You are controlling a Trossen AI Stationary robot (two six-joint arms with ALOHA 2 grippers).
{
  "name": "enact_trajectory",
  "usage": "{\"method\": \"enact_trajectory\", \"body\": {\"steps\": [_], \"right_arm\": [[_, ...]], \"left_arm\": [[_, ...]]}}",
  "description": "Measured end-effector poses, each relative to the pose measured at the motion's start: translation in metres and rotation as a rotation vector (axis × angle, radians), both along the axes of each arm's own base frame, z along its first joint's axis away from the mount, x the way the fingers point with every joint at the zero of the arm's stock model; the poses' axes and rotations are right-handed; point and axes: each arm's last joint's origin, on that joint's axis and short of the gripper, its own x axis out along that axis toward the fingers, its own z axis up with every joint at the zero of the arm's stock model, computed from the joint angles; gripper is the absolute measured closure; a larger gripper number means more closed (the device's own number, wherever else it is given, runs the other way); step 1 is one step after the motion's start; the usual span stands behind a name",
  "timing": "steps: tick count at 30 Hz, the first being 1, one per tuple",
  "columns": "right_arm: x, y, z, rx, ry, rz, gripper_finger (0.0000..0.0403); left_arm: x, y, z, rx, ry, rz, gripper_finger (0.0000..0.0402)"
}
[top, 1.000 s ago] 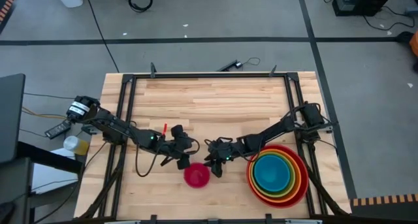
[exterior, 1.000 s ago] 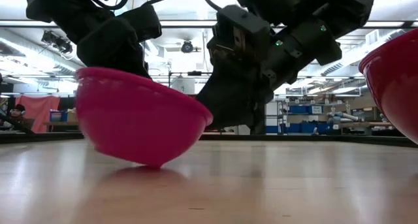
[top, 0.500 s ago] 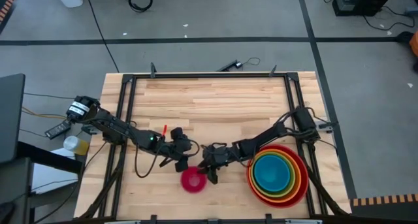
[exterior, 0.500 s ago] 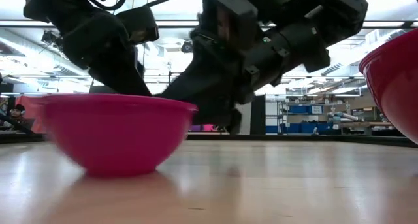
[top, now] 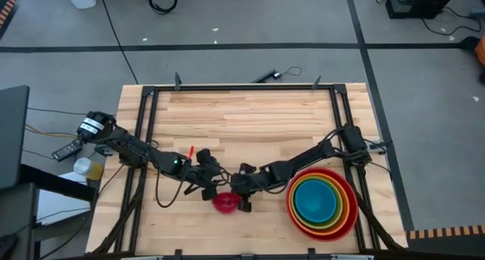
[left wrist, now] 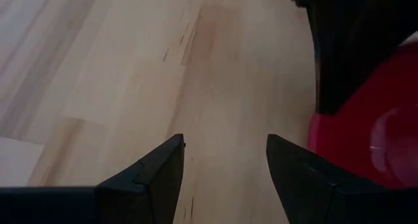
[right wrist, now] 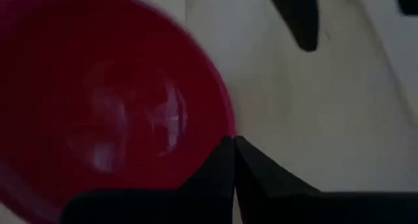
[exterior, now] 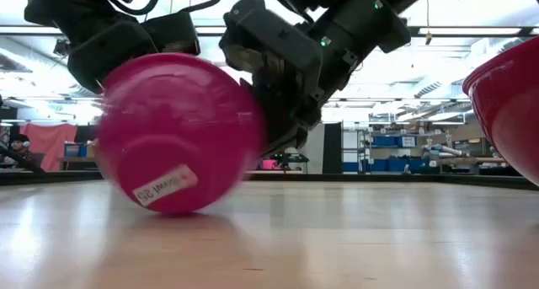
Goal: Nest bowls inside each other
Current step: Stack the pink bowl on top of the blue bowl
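Note:
A small pink bowl (top: 225,203) lies tipped on the wooden table (top: 250,116) near its front edge. Its bottom, with a white sticker (exterior: 164,186), faces the near side in the low view. My right gripper (top: 243,200) is at the bowl's right side, shut on the rim. My left gripper (top: 210,189) stands open just left of and behind the bowl, with bare table between its fingers (left wrist: 225,162). A nested stack of bowls (top: 322,202), red outermost and blue innermost, sits at the near right. My right gripper pinches the pink bowl's rim (right wrist: 226,125) on the bowl's right side, with the shut fingers (right wrist: 215,168) meeting over the edge. It comes slanting down from the table's right. The bowl is tipped on its side, its lower wall (exterior: 173,209) on the table.
Black frame rails (top: 144,139) run along the table's left, right and far sides. A small red piece is fixed to my left arm. The red wall of the stack (exterior: 509,112) rises at the right of the low view.
My right gripper has moved toward the table's left and shut on the pink bowl's rim. The bowl went from tilted to flat on the table. It has now tipped onto its side with its bottom toward the near edge.

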Motion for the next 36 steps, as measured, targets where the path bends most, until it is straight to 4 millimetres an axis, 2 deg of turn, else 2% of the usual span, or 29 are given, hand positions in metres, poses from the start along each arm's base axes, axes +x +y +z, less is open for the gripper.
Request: {"method": "enact_trajectory", "body": {"steps": [2,5,10,13,15,18,21,27,33,36], "right_arm": [[-0.003,-0.002,0.008,-0.032,0.004,-0.017,0.0396],[-0.013,-0.008,0.031,-0.12,0.011,-0.069,0.0398],[-0.04,-0.016,0.066,-0.274,0.065,-0.171,0.04],[-0.045,-0.017,0.088,-0.216,0.0,-0.215,0.0397],[-0.04,-0.016,0.091,-0.155,-0.075,-0.232,0.0383],[-0.025,-0.009,0.082,-0.055,-0.161,-0.175,0.0342],[-0.012,-0.001,0.063,-0.003,-0.19,-0.073,0.0292],[0.007,0.007,0.016,0.067,-0.195,0.05,0.0211],[0.017,0.005,-0.01,0.083,-0.224,0.072,0.0187],[0.018,0.004,-0.009,0.07,-0.234,0.074,0.0187]], "left_arm": [[0.0,0.0,0.0,0.003,0.0,-0.001,0.0182],[0.0,0.0,0.0,0.006,0.001,0.001,0.0182],[-0.001,0.001,-0.001,0.008,0.008,0.001,0.0182],[-0.002,0.001,-0.001,0.014,0.023,0.001,0.0182],[-0.002,0.001,-0.002,0.017,0.024,0.004,0.0182],[-0.001,0.002,-0.001,0.02,0.02,0.012,0.0182],[-0.006,-0.001,-0.002,0.004,0.048,0.002,0.0182],[-0.037,-0.011,0.019,-0.103,0.193,-0.017,0.0182],[-0.058,-0.033,0.049,-0.331,0.113,-0.097,0.0182],[-0.06,-0.05,0.054,-0.39,0.046,-0.161,0.0182]]}}
